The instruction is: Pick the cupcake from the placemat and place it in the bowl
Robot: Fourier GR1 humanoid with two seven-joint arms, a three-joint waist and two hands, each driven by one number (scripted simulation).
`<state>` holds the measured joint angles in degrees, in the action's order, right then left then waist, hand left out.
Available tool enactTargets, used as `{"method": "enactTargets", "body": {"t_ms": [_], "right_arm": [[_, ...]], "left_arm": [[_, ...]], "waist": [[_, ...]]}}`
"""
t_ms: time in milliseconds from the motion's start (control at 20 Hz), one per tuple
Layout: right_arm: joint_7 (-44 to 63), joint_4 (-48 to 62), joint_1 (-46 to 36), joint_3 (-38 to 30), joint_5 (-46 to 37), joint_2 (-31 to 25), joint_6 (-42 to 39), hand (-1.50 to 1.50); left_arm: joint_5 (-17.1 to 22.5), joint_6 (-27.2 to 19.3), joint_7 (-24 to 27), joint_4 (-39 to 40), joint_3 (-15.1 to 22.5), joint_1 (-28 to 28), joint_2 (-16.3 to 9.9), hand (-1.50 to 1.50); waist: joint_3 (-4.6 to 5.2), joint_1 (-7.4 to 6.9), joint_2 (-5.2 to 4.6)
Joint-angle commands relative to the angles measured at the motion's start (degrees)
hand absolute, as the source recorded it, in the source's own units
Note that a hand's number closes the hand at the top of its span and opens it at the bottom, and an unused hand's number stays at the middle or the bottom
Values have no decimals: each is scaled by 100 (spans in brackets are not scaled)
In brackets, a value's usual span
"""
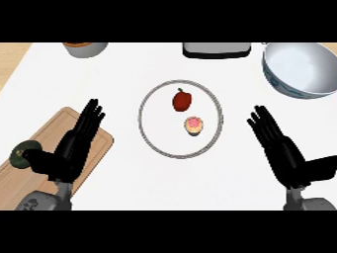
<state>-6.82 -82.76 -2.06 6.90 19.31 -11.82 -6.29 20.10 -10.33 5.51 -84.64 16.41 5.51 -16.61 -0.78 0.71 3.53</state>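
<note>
White worktop [91, 64] fills most of the view, w/ wood showing at both far sides. Bowl [304, 69], white, sits at the far right corner, tilted a bit toward the middle. Wooden board [98, 143] lies at the near left, angled. Round mat [181, 119], white w/ a grey rim, sits mid-worktop. Left hand [72, 148] hovers over the board, fingers straight and spread, holding nothing. Right hand [280, 148] is right of the mat, also flat, fingers straight, thumb out to the side, holding nothing. Grey box [216, 49] at the far edge, centre; a pot [84, 48] at far left, cut off by the view. Dark green veg [25, 150] rests on the board by the left thumb. Red pepper [182, 100] on the mat's far half. Cupcake [194, 125], pink top, sits on the mat just near-right of the pepper, apart from both hands.
</note>
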Motion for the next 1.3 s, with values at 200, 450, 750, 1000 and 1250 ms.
{"method": "enactTargets", "body": {"t_ms": [200, 450, 750, 1000, 1250], "right_arm": [[1501, 292, -762, 1047, -2255, 639, 2450, 150], [1215, 409, -817, 480, -3649, 674, 4566, -150], [1256, 529, -1108, 1873, -4819, 1167, 7007, -150], [3166, 1145, -1816, 1998, -6279, 1177, 7168, -150], [4906, 1225, -2369, 1490, -7215, 1180, 6034, -150]], "left_arm": [[-617, -490, -235, -231, -32, 374, -236, 0], [-562, -486, -277, -89, -48, 232, -223, 0], [-737, -683, -580, -183, 155, 496, 4, 0], [-646, -542, -665, -242, -32, 372, -221, 0], [-792, -772, -671, -127, 64, 457, 41, 0]], "waist": [[106, -253, -341], [106, -43, -306], [87, -172, -327], [116, -137, -293], [119, -8, -276]]}}
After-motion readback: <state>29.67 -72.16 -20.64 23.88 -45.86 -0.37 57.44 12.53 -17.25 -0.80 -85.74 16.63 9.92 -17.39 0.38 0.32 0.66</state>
